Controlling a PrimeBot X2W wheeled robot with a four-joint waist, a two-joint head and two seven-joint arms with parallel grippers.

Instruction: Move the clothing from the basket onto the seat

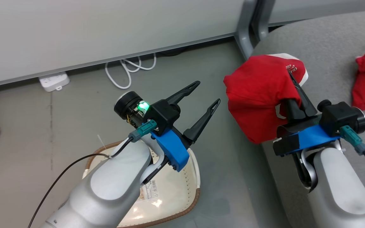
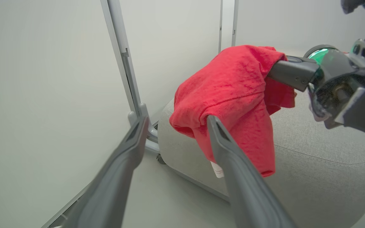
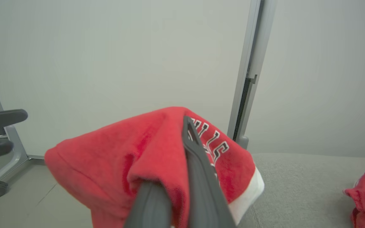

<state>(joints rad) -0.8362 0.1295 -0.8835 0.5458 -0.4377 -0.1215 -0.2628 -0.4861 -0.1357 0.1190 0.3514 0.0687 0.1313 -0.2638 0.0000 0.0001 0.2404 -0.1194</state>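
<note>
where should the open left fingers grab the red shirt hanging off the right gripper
Pinch the shirt by its drooping lower edge, coming from the robot's left, where the left gripper stands open. That edge hangs loose and free; the top is bunched around the shut right gripper.

The left gripper (image 1: 207, 92) and right gripper (image 1: 294, 81) each carry two long, tapering black fingers (image 1: 203, 120). Behind them sits a blue bracket (image 1: 171, 147), a black round housing (image 1: 128, 103) lit green, a teal connector (image 1: 143, 129) with black cable (image 1: 121, 148), then a glossy pale-grey forearm (image 1: 116, 177).
</note>
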